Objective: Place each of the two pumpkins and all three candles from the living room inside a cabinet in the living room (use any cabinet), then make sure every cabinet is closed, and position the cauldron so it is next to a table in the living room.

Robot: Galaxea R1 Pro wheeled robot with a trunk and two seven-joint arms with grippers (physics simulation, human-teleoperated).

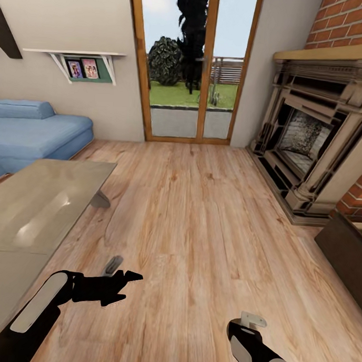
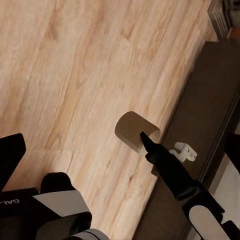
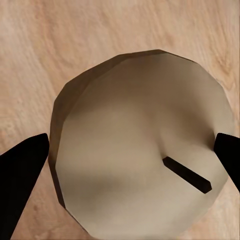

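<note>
A tan candle [image 3: 142, 145] with a short dark wick fills the right wrist view, and my right gripper [image 3: 132, 170] is shut on it, one black finger on either side. The left wrist view shows this candle [image 2: 134, 129] held just above the wooden floor, close to the dark-brown cabinet [image 2: 200, 125]. In the head view my right arm [image 1: 247, 342] enters at the bottom, and the cabinet's end [image 1: 346, 251] sits at the right edge. My left gripper [image 1: 129, 288] hovers open and empty over the floor beside the glass table [image 1: 43, 206]. Pumpkins and cauldron are out of view.
A blue sofa [image 1: 41, 133] stands behind the table on the left. A stone fireplace [image 1: 314, 139] in a brick wall takes up the right. Glass patio doors [image 1: 193, 71] are straight ahead. Wooden floor [image 1: 200, 218] stretches open between table and fireplace.
</note>
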